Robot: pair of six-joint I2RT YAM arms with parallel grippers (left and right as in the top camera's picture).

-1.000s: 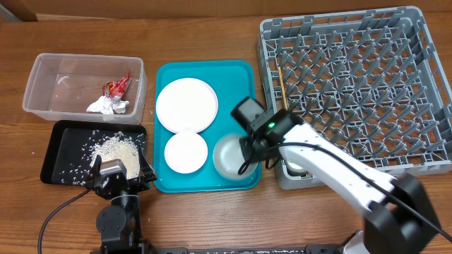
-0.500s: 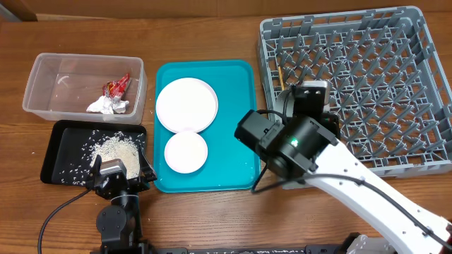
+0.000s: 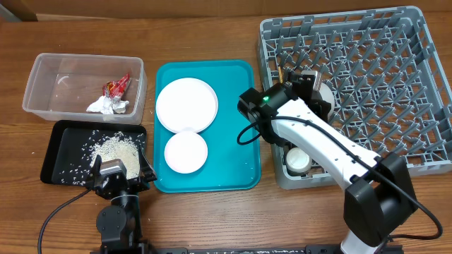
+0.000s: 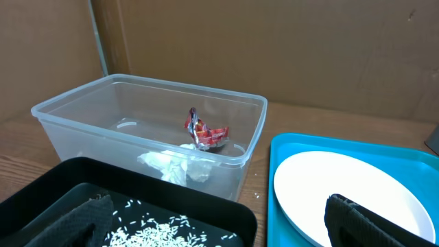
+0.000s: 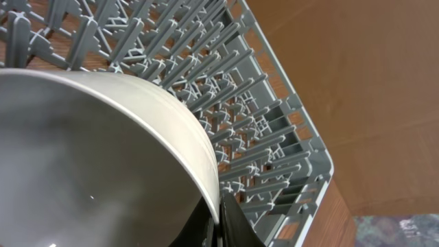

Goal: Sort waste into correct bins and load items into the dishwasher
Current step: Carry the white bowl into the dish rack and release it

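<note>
Probably a robotics lab bench staged as a kitchen clean-up station, not a real kitchen. Wood-grain table [image 3: 212, 222] backed by plain brown board [image 4: 274, 48] along its far edge. Grey dish rack [image 3: 395, 85] at the far right corner, clear tub [image 3: 42, 77] at the far left, teal tray [image 3: 233, 85] mid-table. White robot arm [image 3: 332, 152] mounted at the near edge.

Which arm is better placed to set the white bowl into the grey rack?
Right. The right end effector grips the white round bowl by its rim above the grey plastic dish rack; the left end effector sits by the black rectangular tray.
</note>
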